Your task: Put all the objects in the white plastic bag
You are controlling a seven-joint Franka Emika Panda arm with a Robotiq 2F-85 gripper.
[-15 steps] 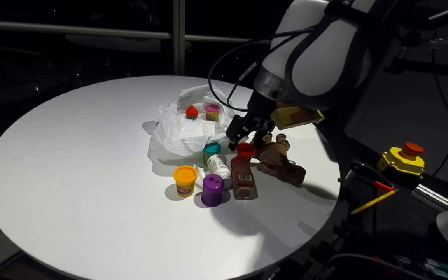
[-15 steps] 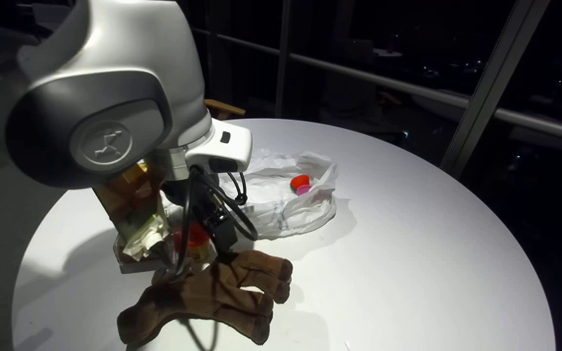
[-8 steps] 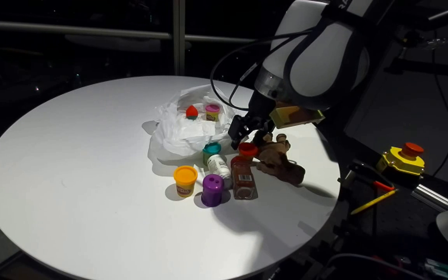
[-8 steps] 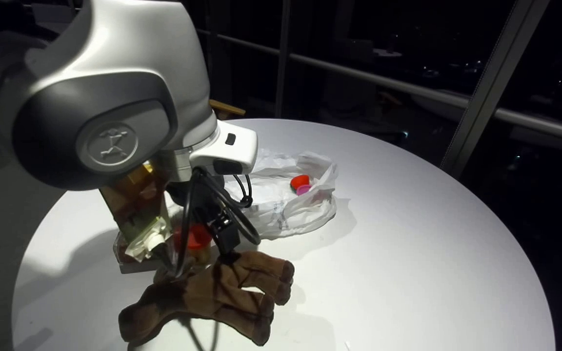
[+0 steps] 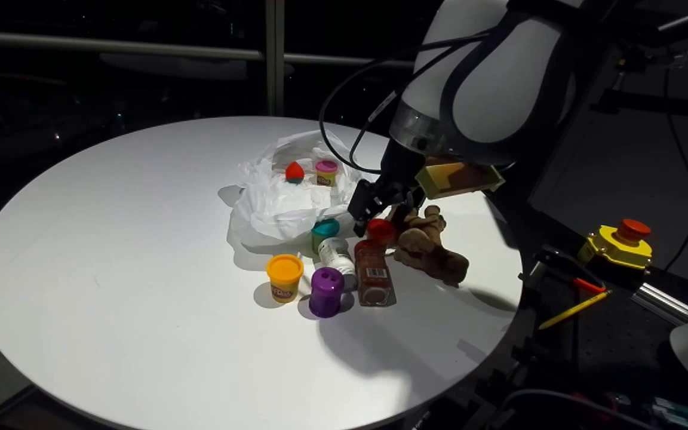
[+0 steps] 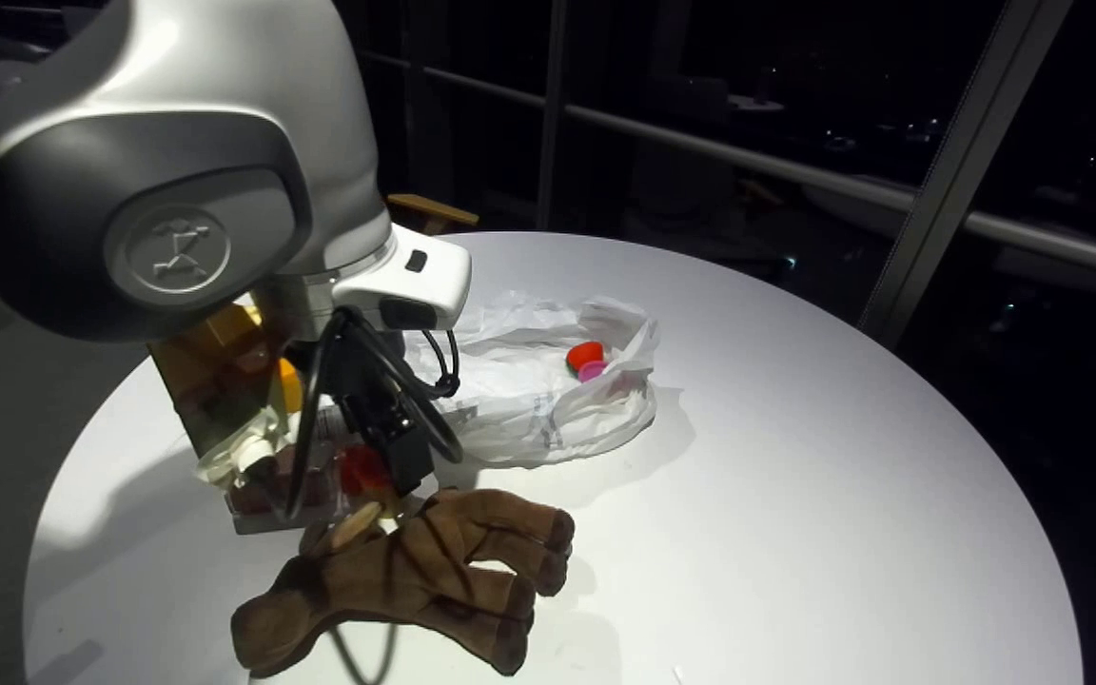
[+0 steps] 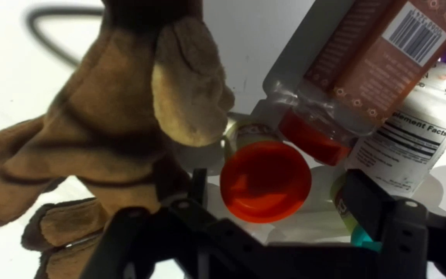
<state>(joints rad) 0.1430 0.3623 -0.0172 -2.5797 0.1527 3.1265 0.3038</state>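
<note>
In the wrist view my gripper stands open around the red-lidded cup, with a gap showing on either side of it. A brown plush figure lies against the left finger's side, and a teal-lidded cup is partly hidden behind the right finger. An exterior view shows a yellow cup, a purple cup, a white bottle and a clear bottle with reddish contents grouped nearby. The white plastic bag lies open, holding a red strawberry-like toy and a pink-lidded cup.
All of this rests on a round white table. Beyond its edge are a yellow box with a red button and a yellow pencil-like stick. A dark cable loops beside the wrist.
My arm has shifted slightly, and the gripper sits a little lower around the red-lidded cup. That cup has edged a short way toward the brown figure. Bag and other objects look unmoved.
</note>
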